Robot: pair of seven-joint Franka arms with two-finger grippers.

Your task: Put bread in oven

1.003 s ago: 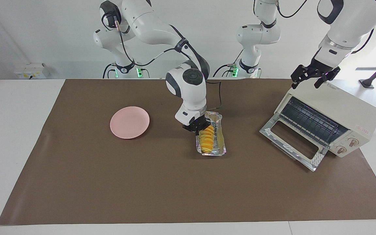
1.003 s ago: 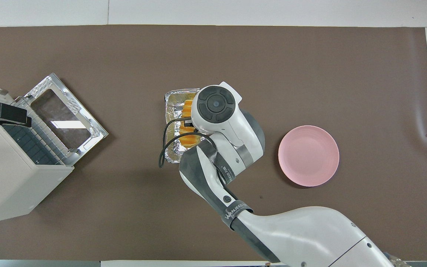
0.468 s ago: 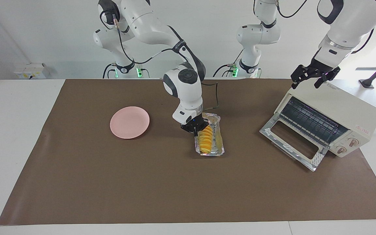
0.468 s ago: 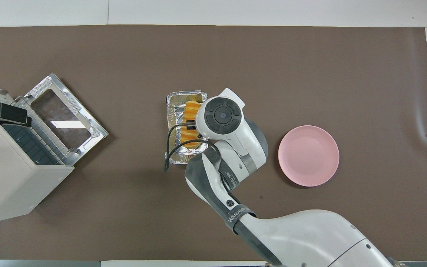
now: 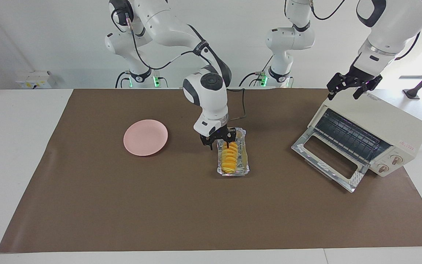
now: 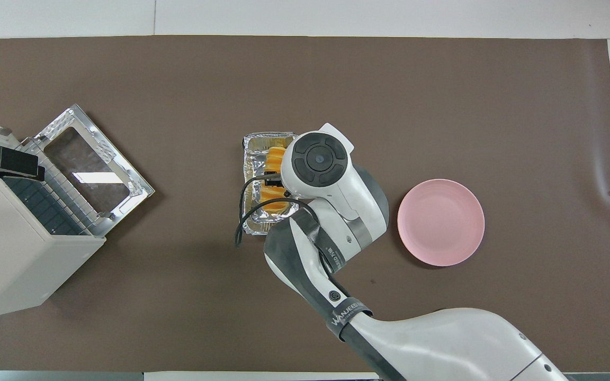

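The bread [image 5: 230, 158], a yellow-orange ridged loaf, lies in a crinkled foil tray [image 5: 247, 169] at the middle of the table. My right gripper [image 5: 219, 143] is open, just above the tray's end nearest the robots, with one finger over the bread and one outside the tray. In the overhead view the right wrist covers part of the bread [image 6: 275, 157]. The cream-white oven [image 5: 387, 121] stands at the left arm's end with its glass door [image 5: 328, 161] dropped open. My left gripper [image 5: 342, 96] is open high above the oven's open front.
A round pink plate [image 5: 145, 137] sits on the brown mat toward the right arm's end, beside the tray. The oven's open door [image 6: 93, 169] juts out toward the tray. A black cable hangs from the right wrist over the tray.
The right gripper has opened at the tray's end nearest the robots. The tray with the bread has turned straight and slid slightly toward the right arm's end. The left arm has not moved.
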